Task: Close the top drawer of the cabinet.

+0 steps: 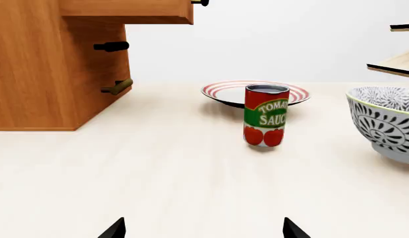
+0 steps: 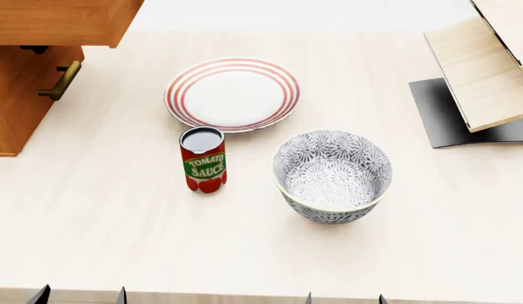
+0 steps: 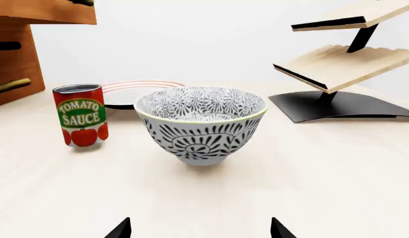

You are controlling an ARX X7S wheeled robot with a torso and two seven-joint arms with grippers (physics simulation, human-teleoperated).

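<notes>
The orange-brown cabinet (image 2: 14, 107) stands at the table's far left. Its top drawer (image 2: 58, 22) sticks out over the table, pulled open; it also shows in the left wrist view (image 1: 128, 11), with the end of its handle (image 1: 200, 3) at the front. A lower drawer front carries a brass bar handle (image 2: 61, 81). My left gripper (image 2: 79, 296) is open and empty at the table's near edge, far from the cabinet. My right gripper (image 2: 344, 299) is open and empty at the near edge too. Only the fingertips (image 1: 115, 229) show in the left wrist view.
A tomato sauce can (image 2: 203, 159) stands mid-table. A red-striped plate (image 2: 232, 94) lies behind it. A patterned bowl (image 2: 331, 175) sits to the can's right. A pale wood slanted rack on a dark base (image 2: 477, 82) stands at the far right.
</notes>
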